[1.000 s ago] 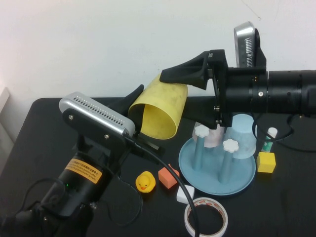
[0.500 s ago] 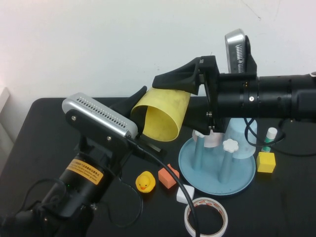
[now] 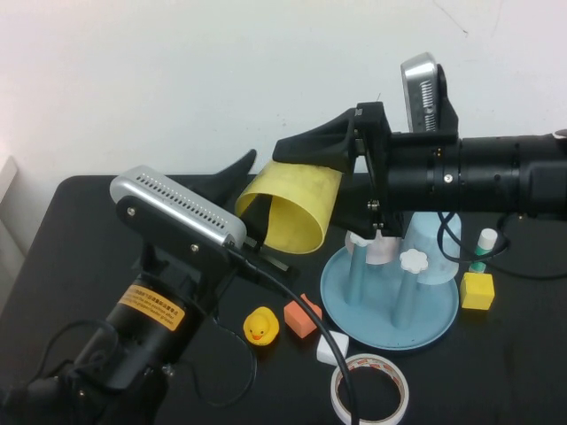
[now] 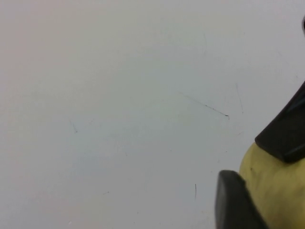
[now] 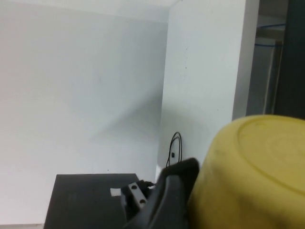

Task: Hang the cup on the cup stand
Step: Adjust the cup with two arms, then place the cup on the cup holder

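The yellow cup (image 3: 297, 208) is held in the air on its side, left of and above the cup stand (image 3: 372, 320), its open mouth toward me. My left gripper (image 3: 261, 211) is opening at its rim end; one finger (image 4: 233, 200) lies against the cup (image 4: 276, 186). My right gripper (image 3: 306, 188) reaches in from the right and is open over the base end. Its upper finger rests on top of the cup and its lower finger is hidden. In the right wrist view a finger (image 5: 167, 200) lies against the cup's side.
On the stand, a pale pink cup (image 3: 383, 251) and a light blue cup (image 3: 434, 243) sit at the back, and two flower-capped pegs (image 3: 413, 259) are bare. On the table are a rubber duck (image 3: 260, 326), orange block (image 3: 301, 319), tape roll (image 3: 370, 390) and yellow cube (image 3: 477, 290).
My right gripper has moved left over the cup's base end. The cup and my left gripper have hardly moved.
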